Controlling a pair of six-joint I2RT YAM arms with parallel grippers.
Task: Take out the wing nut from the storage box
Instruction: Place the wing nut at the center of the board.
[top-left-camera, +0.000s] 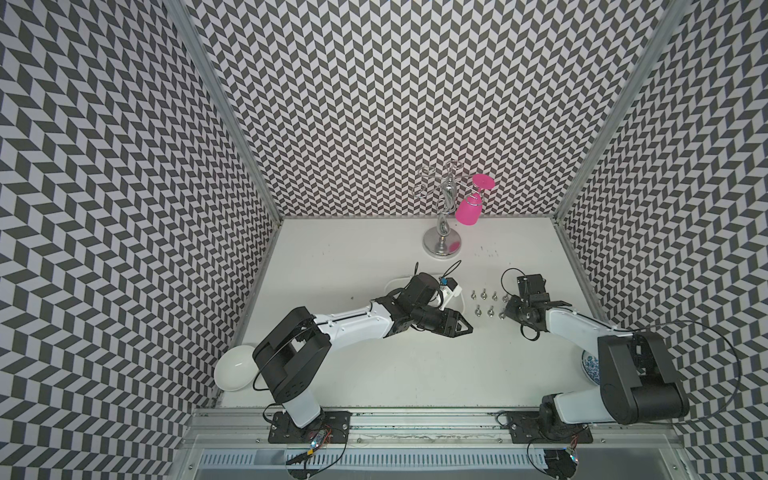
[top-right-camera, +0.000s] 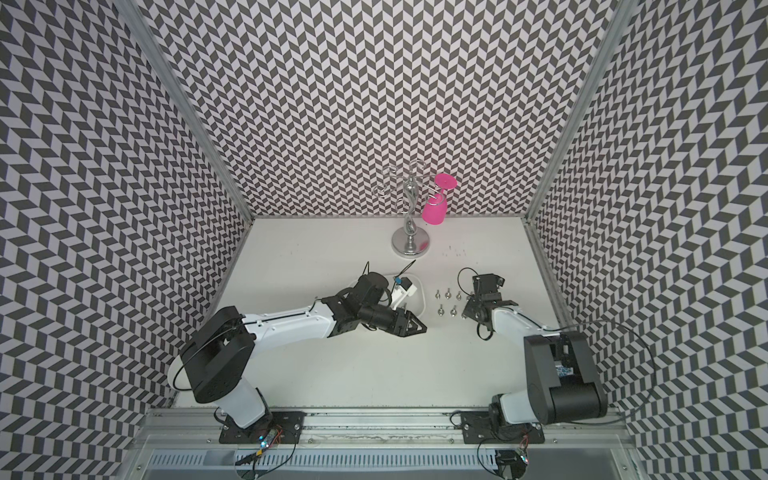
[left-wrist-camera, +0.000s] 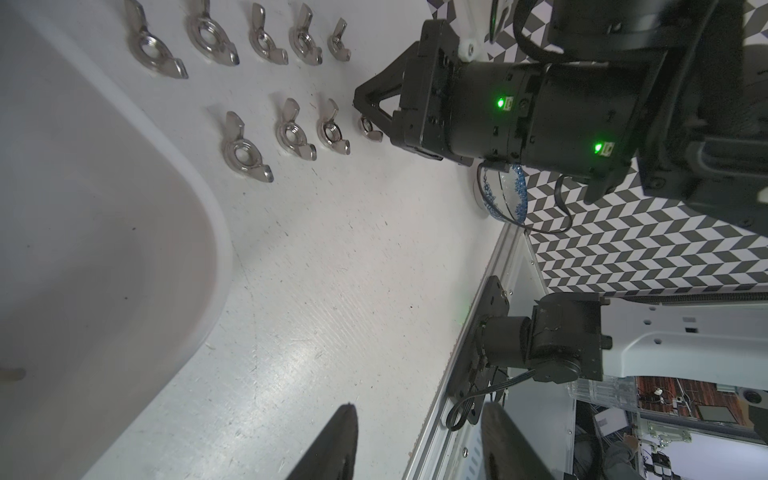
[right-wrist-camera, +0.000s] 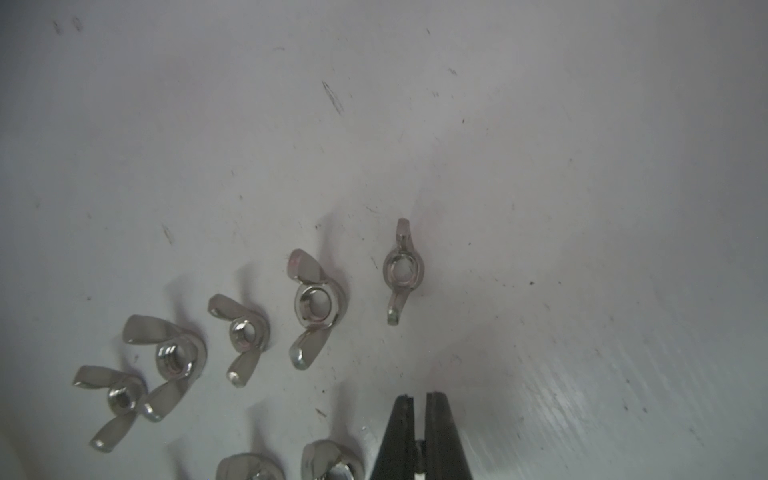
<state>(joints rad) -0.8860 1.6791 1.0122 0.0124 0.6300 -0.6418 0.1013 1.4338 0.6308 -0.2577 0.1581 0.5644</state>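
The storage box (left-wrist-camera: 216, 249), a shallow white tray, lies under my left arm, and in a top view only part of its rim (top-right-camera: 423, 305) shows. My left gripper (left-wrist-camera: 419, 415) hovers by the box's near corner (top-left-camera: 461, 326), open with nothing between its fingers. Several steel wing nuts (top-left-camera: 608, 296) lie in two rows on the table right of the box (left-wrist-camera: 245, 149). My right gripper (right-wrist-camera: 419, 397) sits at the right end of the nearer row (top-left-camera: 503, 314), shut on a wing nut (left-wrist-camera: 371, 128). Only a sliver of that wing nut (right-wrist-camera: 419, 453) shows between the fingers.
A chrome glass rack (top-left-camera: 442, 245) stands at the back centre with a pink glass (top-left-camera: 469, 210) hanging from it. A round white bowl (top-left-camera: 235, 368) sits at the front left. A blue-patterned bowl (left-wrist-camera: 505, 195) sits at the front right, partly under the right arm.
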